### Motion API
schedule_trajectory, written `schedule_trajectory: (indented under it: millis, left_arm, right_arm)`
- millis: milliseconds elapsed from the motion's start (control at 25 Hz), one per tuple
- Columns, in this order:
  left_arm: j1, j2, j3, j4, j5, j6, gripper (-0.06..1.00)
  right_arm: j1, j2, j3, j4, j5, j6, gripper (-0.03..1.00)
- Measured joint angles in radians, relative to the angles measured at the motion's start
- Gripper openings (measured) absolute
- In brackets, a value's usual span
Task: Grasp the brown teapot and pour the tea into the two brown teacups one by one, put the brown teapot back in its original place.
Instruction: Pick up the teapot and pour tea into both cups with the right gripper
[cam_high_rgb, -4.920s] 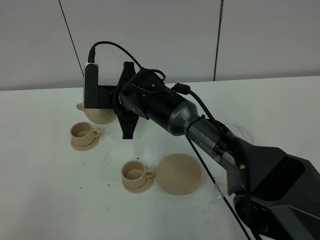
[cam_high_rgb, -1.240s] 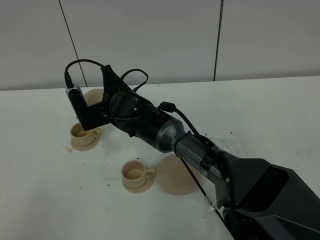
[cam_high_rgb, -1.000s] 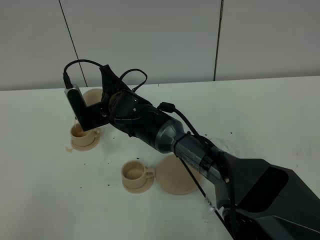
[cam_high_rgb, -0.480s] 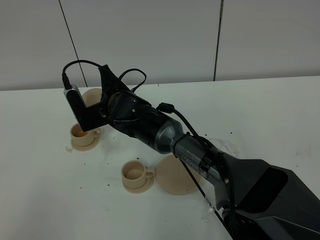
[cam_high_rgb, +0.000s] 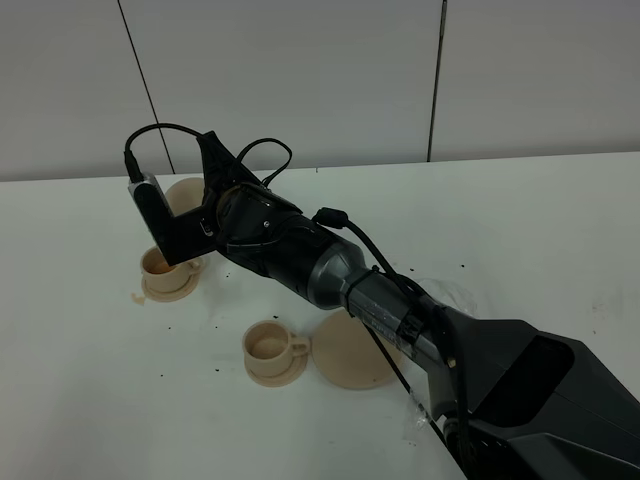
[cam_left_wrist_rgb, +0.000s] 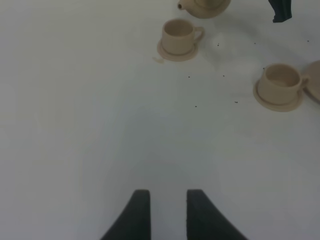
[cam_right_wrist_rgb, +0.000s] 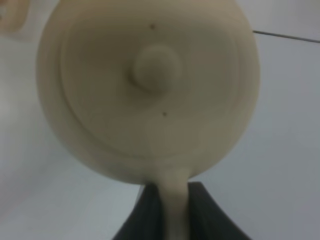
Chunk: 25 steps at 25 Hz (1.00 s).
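My right gripper (cam_right_wrist_rgb: 172, 202) is shut on the loop handle of the brown teapot (cam_right_wrist_rgb: 150, 85), whose knobbed lid fills the right wrist view. In the high view the right arm reaches across to the far left. It holds the teapot (cam_high_rgb: 184, 191) tipped above the left teacup (cam_high_rgb: 160, 263) on its saucer. The other teacup (cam_high_rgb: 268, 346) stands nearer the front, beside the wide round saucer (cam_high_rgb: 350, 352). My left gripper (cam_left_wrist_rgb: 167, 212) is open over bare table, well short of both teacups (cam_left_wrist_rgb: 178, 32) (cam_left_wrist_rgb: 280, 81).
Dark tea specks (cam_high_rgb: 215, 370) dot the white table around the cups. A small beige spill (cam_high_rgb: 130, 297) lies by the left cup's saucer. The right arm's black forearm (cam_high_rgb: 400, 310) spans the table's middle above the wide saucer.
Since about five seconds ago the right wrist has rolled and moved left, tipping the teapot over the left teacup. In the last second it has barely shifted.
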Motion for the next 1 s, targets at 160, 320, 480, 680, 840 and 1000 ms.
schedule_trajectory:
  millis: [160, 320, 480, 680, 840, 1000]
  left_arm:
    - [0.0, 0.0, 0.0, 0.0, 0.0, 0.0, 0.25]
    - [0.0, 0.0, 0.0, 0.0, 0.0, -0.001, 0.25]
    - [0.0, 0.0, 0.0, 0.0, 0.0, -0.001, 0.25]
    - [0.0, 0.0, 0.0, 0.0, 0.0, -0.001, 0.25]
    - [0.0, 0.0, 0.0, 0.0, 0.0, -0.001, 0.25]
    - [0.0, 0.0, 0.0, 0.0, 0.0, -0.001, 0.25]
  right_arm:
    - [0.0, 0.0, 0.0, -0.002, -0.001, -0.001, 0.09]
    - [0.0, 0.0, 0.0, -0.004, -0.001, -0.012, 0.09]
    - [0.0, 0.0, 0.0, -0.005, -0.001, -0.022, 0.09]
    - [0.0, 0.0, 0.0, -0.008, -0.001, -0.027, 0.09]
    - [0.0, 0.0, 0.0, -0.013, -0.002, -0.028, 0.09]
    - [0.0, 0.0, 0.0, -0.023, -0.017, -0.029, 0.09]
